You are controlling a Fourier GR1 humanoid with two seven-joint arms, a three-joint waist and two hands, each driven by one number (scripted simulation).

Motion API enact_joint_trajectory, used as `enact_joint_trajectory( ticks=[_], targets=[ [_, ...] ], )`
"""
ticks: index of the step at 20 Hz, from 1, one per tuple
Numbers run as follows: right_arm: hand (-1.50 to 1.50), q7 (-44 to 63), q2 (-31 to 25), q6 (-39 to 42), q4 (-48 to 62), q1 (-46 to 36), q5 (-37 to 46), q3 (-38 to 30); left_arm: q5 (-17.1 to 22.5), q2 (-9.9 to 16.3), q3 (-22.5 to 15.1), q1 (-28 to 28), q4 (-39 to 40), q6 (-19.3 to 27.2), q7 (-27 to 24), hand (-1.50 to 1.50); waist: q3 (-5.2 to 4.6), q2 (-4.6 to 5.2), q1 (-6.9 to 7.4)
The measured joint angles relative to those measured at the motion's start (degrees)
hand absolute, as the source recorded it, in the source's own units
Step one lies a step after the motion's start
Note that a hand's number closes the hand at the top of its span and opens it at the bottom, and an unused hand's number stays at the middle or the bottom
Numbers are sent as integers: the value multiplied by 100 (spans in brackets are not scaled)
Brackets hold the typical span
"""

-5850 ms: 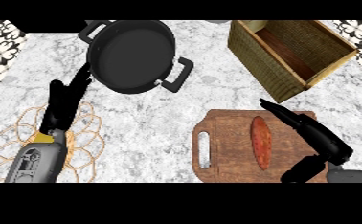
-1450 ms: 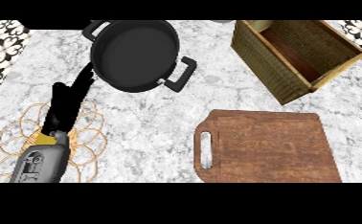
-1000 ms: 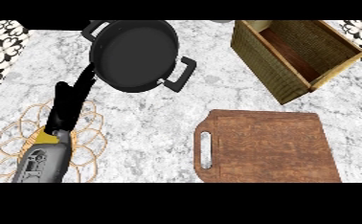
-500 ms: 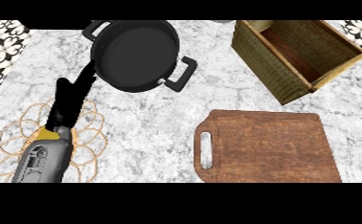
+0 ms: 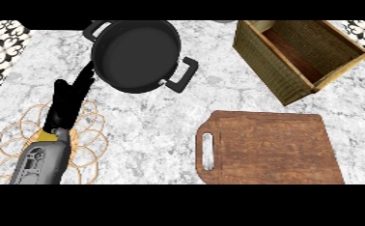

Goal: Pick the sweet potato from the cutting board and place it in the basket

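My left robot hand (image 5: 68,102) rests with straight fingers left of the cutting board (image 5: 271,148), right robot hand out of view, board bare, no sweet potato visible there or in the basket (image 5: 296,58); I'd expect it stiff, fairly light, best grasped mid-body.

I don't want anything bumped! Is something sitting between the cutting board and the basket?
Nothing visible does: only bare counter lies between the cutting board and the basket. The black pan sits off to the left. The sweet potato itself is not in sight.
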Motion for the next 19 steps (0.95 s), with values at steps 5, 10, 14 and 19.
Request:
enact_joint_trajectory(
  ticks=[5,10,14,19],
  targets=[
    [-150,-113,-103,-646,101,-69,-264,-484,-22,-45,-55,-1,-125,14,101,0,1,4,17],
    [-150,-108,-476,-1079,269,-15,-523,-972,-27,-46,-52,10,-157,13,121,0,1,1,-1],
    [-150,33,-996,-986,484,14,-758,-1337,-23,-59,-57,0,-210,16,193,0,0,-3,-16],
    [-150,-293,-1825,-528,915,293,-964,-1668,-39,-70,-58,28,-201,26,102,0,4,20,3]
  ],
)
